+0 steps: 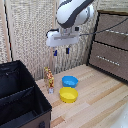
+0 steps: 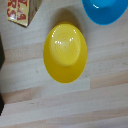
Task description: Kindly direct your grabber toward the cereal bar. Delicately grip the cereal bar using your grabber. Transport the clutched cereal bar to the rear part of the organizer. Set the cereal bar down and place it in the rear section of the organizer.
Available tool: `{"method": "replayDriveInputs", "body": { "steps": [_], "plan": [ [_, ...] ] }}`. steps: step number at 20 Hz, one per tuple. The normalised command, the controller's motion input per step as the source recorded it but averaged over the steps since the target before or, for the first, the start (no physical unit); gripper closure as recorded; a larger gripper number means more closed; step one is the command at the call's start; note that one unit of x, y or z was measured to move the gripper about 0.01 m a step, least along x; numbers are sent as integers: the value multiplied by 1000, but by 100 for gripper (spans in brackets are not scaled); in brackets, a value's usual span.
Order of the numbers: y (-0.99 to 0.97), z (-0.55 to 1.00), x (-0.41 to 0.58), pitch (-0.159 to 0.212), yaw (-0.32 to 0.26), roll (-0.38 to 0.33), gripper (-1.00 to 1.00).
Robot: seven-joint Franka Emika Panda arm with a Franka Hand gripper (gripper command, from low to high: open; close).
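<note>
The cereal bar is a small yellow-orange packet with red and white print, standing on edge on the wooden table next to the organizer's wall. A corner of it shows in the wrist view. The organizer is a large black fabric box on the exterior view's left, with an inner divider. My grabber hangs well above the table, above and to the exterior view's right of the cereal bar. Its two blue-tipped fingers stand apart and hold nothing. The fingers do not show in the wrist view.
A yellow bowl sits on the table near the organizer. A blue bowl sits just behind it. A brown wooden drawer cabinet stands at the exterior view's right.
</note>
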Motion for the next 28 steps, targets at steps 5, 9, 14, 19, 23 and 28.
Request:
{"method": "replayDriveInputs", "body": {
  "steps": [5,9,14,19,23,28],
  "plan": [
    [139,-113,714,7,-29,0,-100],
    [121,-229,969,47,-6,0,-100],
    [185,-180,773,78,-50,-1,-100],
    [322,-111,296,77,-175,-19,-100],
    [294,-150,-20,156,-170,-93,-100],
    [109,-252,-71,117,-83,-69,-100]
  ]
}}
